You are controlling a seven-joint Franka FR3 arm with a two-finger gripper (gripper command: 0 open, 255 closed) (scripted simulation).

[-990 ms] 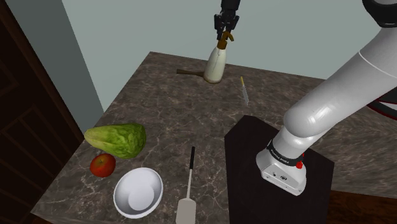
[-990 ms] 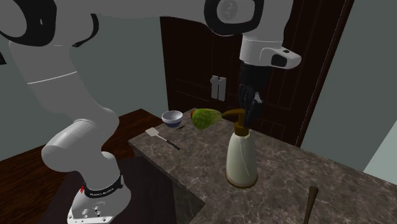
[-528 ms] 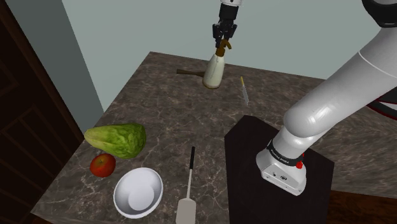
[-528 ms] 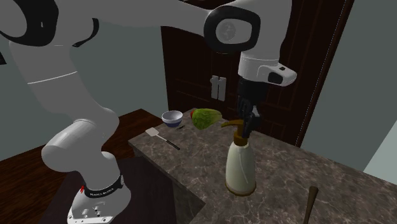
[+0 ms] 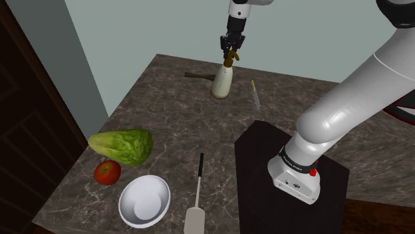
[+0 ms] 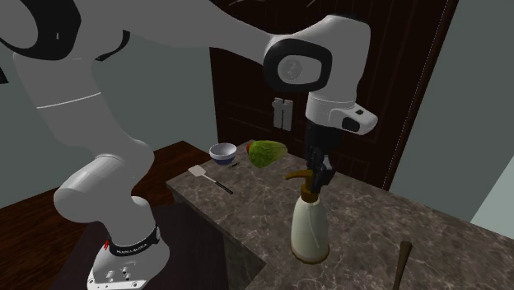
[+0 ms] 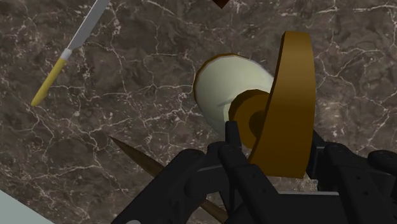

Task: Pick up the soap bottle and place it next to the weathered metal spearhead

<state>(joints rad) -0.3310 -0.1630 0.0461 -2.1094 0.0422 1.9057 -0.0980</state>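
1. At the upper centre of the shoulder view, the tool [image 5: 231,52] is closed on the brown pump head [image 7: 289,102] of the soap bottle [image 5: 222,81], with 1 finger on each side.
2. Location: the soap bottle stands upright near the far edge of the desk [image 5: 166,113], just beside the spearhead [image 5: 196,76]. Whether its base touches the desk cannot be determined.
3. Step in hand (judged): placement. The bottle is already at its target position.
4. Next move: lower vertically until the base seats flat, then open the tool and retract straight up. The grip is high on a narrow pump, so the body may swing. Avoid sideways travel toward the spearhead.
5. Soap bottle: smooth, cream-white body, rounded and tapering to a narrow neck, with a curved brown spout.
6. Spearhead: slim, brown, tapering to a point, lying flat.
7. Desk: dark brown, stone-like surface with pale veining.
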